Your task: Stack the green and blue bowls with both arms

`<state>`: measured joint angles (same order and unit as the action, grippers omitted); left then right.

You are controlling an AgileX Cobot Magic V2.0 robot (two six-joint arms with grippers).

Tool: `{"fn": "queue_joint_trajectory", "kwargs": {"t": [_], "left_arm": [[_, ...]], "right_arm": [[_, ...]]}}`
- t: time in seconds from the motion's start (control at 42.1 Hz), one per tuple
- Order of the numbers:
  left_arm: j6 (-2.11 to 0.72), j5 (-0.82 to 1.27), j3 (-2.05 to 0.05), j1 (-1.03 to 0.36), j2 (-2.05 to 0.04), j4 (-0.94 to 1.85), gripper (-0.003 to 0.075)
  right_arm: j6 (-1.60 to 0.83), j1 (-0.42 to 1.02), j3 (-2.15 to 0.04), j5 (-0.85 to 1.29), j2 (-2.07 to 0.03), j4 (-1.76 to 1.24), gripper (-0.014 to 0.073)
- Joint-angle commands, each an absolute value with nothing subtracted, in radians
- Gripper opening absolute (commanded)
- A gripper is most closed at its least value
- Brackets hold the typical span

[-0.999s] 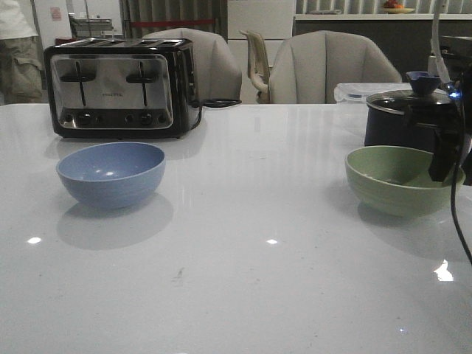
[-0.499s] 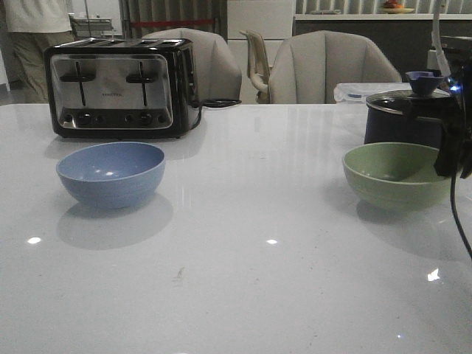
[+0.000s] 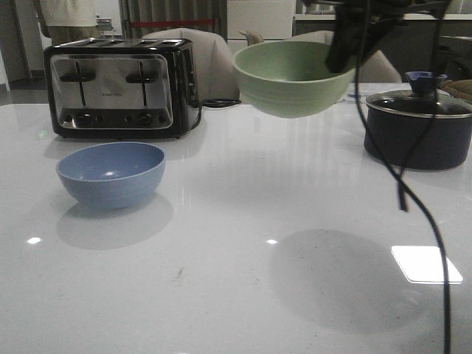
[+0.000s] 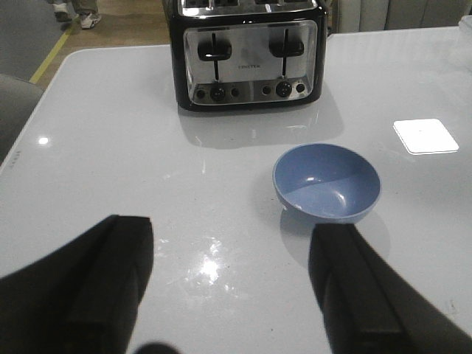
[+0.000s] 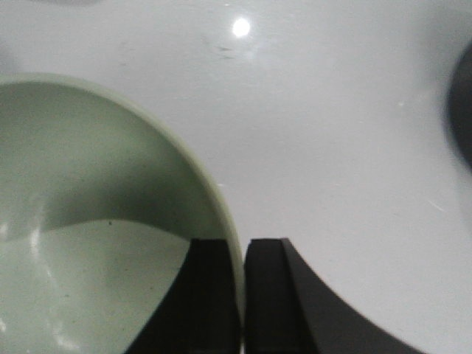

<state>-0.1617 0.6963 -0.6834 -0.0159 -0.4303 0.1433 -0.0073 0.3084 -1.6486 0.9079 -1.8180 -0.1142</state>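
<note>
The right tool [image 5: 243, 295] is clamped on the rim of the green bowl [image 3: 291, 77], one finger inside, one outside, holding it upright, clear above the table [image 3: 243, 295]. The blue bowl [image 3: 110, 173] sits on the table lower and to the robot's left, before the toaster [image 3: 122, 88]. The left tool [image 4: 232, 287] hangs with its fingers spread and empty, nearer the blue bowl. The glossy table gives room; the pot [image 3: 417, 129] stands right.

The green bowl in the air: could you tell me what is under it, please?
Only bare table lies under the green bowl, held aloft by the right gripper. Its outer base is hidden in the right wrist view.
</note>
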Motion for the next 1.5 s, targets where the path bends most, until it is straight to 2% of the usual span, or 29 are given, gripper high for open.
{"fn": "queue_joint_trajectory", "kwargs": {"t": [0.0, 0.404, 0.475, 0.523, 0.689, 0.761, 1.07, 1.474], "left_arm": [[-0.160, 0.622, -0.713, -0.014, -0.443, 0.157, 0.0509], [-0.160, 0.622, -0.713, -0.014, -0.443, 0.157, 0.0509], [-0.160, 0.622, -0.713, -0.014, -0.443, 0.157, 0.0509], [-0.160, 0.622, -0.713, -0.014, -0.443, 0.157, 0.0509], [-0.160, 0.622, -0.713, -0.014, -0.443, 0.157, 0.0509], [-0.160, 0.622, -0.713, -0.014, -0.443, 0.157, 0.0509], [-0.160, 0.622, -0.713, -0.014, -0.443, 0.157, 0.0509], [-0.160, 0.622, -0.713, -0.014, -0.443, 0.157, 0.0509]], "right_arm": [[-0.018, 0.357, -1.688, 0.864, -1.804, -0.122, 0.0034], [-0.018, 0.394, -1.688, 0.873, -2.006, -0.127, 0.0042], [-0.018, 0.394, -1.688, 0.874, -2.029, -0.126, 0.0091], [-0.018, 0.394, -1.688, 0.874, -2.040, -0.125, 0.0153], [-0.018, 0.394, -1.688, 0.867, -2.044, -0.120, 0.0417], [-0.018, 0.394, -1.688, 0.850, -2.025, -0.120, 0.0465], [-0.044, 0.394, -1.657, 0.852, -1.810, -0.107, 0.0463], [-0.089, 0.394, -1.206, 0.719, -1.331, -0.083, 0.0463]]}}
